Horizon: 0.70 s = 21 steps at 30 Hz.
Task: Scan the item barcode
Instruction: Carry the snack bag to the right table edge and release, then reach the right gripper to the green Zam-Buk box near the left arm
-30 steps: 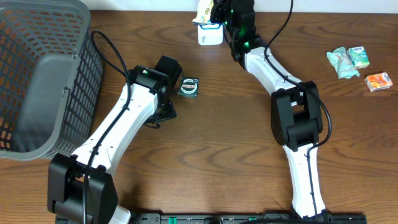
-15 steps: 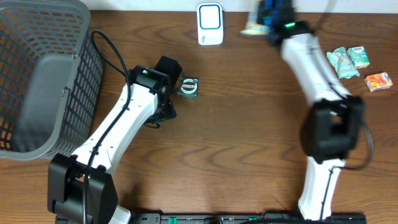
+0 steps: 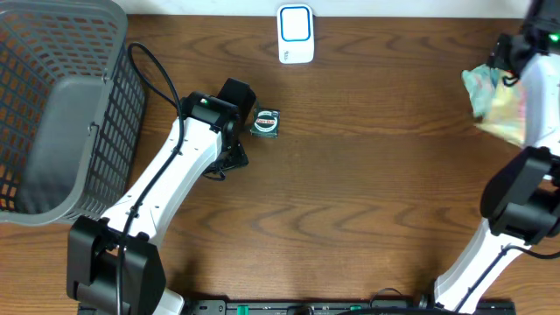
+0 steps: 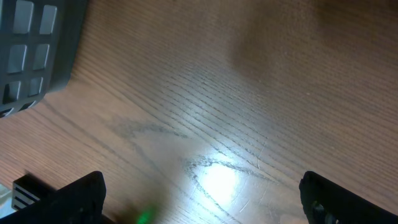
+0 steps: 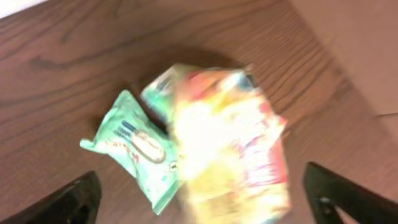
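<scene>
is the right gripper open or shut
Open: the right gripper shows its fingertips far apart at the wrist view's lower corners, clear of the blurred packet between them.

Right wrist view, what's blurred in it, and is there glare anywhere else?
Right wrist view: the yellow packet is smeared by motion blur; the green pack beside it is sharper. Left wrist view: a glare patch on the table. Overhead view: crisp, except that packet at the right edge.

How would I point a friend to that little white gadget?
Start at the big grey basket on the left and follow the table's far edge rightward. The white gadget stands alone there; unlike the small dark item nearer the left arm, it bears a blue rectangle.
</scene>
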Tool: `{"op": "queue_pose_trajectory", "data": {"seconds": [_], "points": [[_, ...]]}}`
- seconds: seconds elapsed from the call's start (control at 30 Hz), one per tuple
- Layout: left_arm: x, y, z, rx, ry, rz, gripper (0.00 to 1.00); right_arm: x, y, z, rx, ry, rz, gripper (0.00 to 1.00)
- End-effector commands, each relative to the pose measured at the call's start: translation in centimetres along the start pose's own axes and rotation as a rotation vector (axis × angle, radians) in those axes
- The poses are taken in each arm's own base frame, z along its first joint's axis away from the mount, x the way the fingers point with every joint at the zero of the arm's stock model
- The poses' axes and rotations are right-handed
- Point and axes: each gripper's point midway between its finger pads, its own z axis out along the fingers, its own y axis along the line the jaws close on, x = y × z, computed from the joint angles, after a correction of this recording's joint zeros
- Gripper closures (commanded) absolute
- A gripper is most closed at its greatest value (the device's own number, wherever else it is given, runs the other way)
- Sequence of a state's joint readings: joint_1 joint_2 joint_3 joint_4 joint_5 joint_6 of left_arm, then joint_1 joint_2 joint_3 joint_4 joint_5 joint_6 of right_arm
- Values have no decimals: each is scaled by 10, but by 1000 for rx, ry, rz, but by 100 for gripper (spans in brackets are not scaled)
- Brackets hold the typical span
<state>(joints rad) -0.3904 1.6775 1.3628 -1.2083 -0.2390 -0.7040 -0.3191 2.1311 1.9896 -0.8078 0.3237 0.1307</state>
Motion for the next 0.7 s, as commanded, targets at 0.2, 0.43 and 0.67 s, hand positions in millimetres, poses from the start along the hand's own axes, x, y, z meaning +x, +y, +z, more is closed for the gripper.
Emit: {"op": "queue_pose_trajectory", "data": {"seconds": [0.2, 0.43, 0.67], "points": [[0, 5, 0, -16, -7, -10, 2, 13, 95, -24, -605, 78, -15, 1], [0, 5, 0, -17, -6, -9, 2, 31, 174, -76, -916, 119, -96, 1], [0, 5, 0, -16, -7, -10, 2, 87, 264, -144, -1113, 226, -258, 11]]}}
